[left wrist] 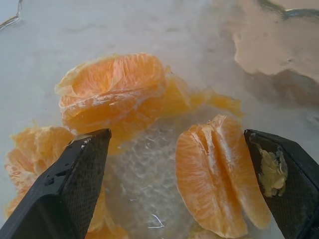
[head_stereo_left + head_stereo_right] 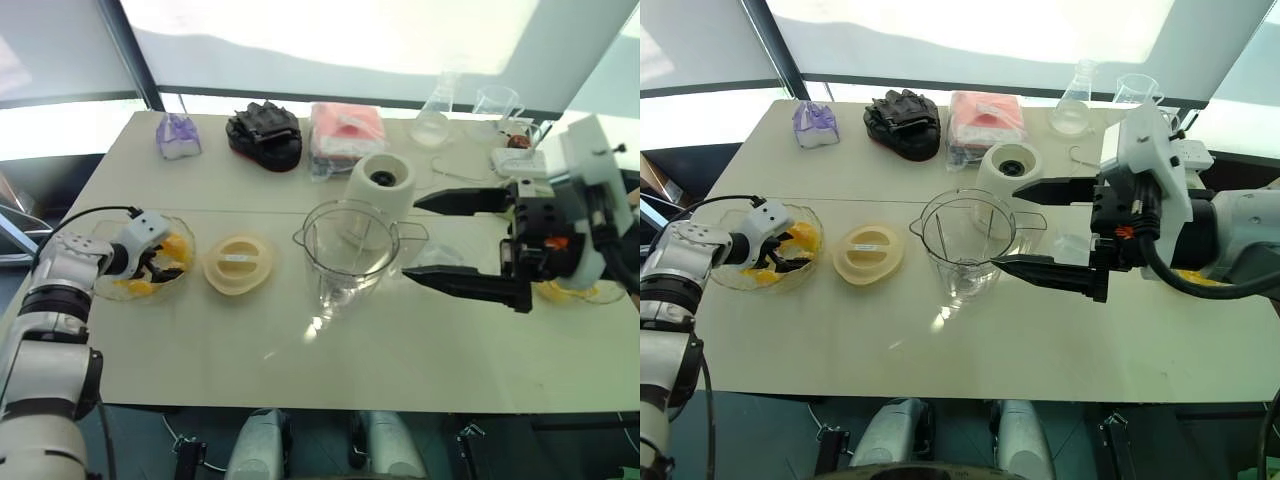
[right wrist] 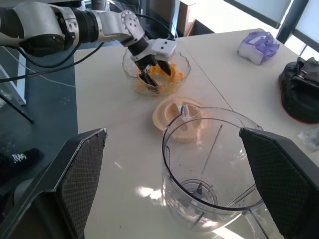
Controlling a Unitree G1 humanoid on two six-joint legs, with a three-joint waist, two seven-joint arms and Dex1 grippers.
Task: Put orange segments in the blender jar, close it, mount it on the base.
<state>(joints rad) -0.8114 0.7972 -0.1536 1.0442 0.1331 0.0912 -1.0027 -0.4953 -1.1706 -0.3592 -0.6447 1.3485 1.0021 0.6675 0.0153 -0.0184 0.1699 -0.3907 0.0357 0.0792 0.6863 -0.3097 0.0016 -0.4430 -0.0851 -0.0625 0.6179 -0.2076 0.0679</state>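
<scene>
The orange segments (image 1: pixel 219 174) lie in a clear glass bowl (image 2: pixel 108 288) at the table's left. My left gripper (image 1: pixel 174 137) reaches down into the bowl, open, with one wedge and a bigger clump (image 1: pixel 114 94) lying between and just past its fingers; nothing is gripped. The blender jar (image 2: pixel 350 250) stands empty and uncovered at the table's middle, with its cream lid (image 2: pixel 238 263) lying flat between it and the bowl. Just behind the jar stands the base (image 2: pixel 382 185). My right gripper (image 2: pixel 410 240) hovers open to the right of the jar, pointing at it.
Along the far edge sit a purple packet (image 2: pixel 178 135), a black glove-like object (image 2: pixel 265 135), a pink wrapped pack (image 2: pixel 345 130), a conical flask (image 2: pixel 435 115) and a small clear cup (image 2: pixel 497 105). Yellow scraps (image 2: pixel 580 292) lie at the right.
</scene>
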